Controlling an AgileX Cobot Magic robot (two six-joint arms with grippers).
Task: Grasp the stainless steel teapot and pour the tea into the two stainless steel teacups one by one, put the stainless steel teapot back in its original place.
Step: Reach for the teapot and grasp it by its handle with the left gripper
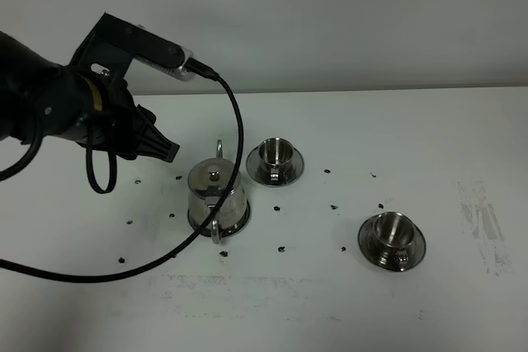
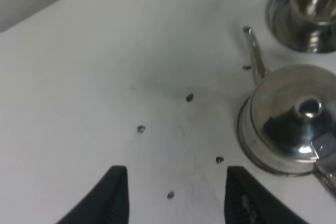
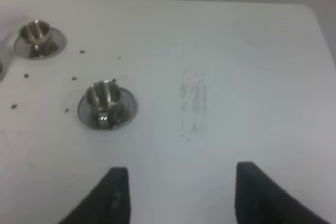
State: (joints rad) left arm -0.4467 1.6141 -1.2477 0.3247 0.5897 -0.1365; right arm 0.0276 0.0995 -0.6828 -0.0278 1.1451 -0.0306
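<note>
The stainless steel teapot stands upright on its round saucer left of the table's middle, with its spout to the back and its handle to the front. One teacup on a saucer sits just behind and to the right of it. The other teacup on a saucer sits further right and nearer the front. My left gripper hovers left of the teapot, open and empty. In the left wrist view, the gripper faces bare table beside the teapot. My right gripper is open and empty, away from both cups.
Small dark tea specks lie scattered around the vessels. A black cable loops from the left arm over the table in front of the teapot. A grey scuff marks the table's right side.
</note>
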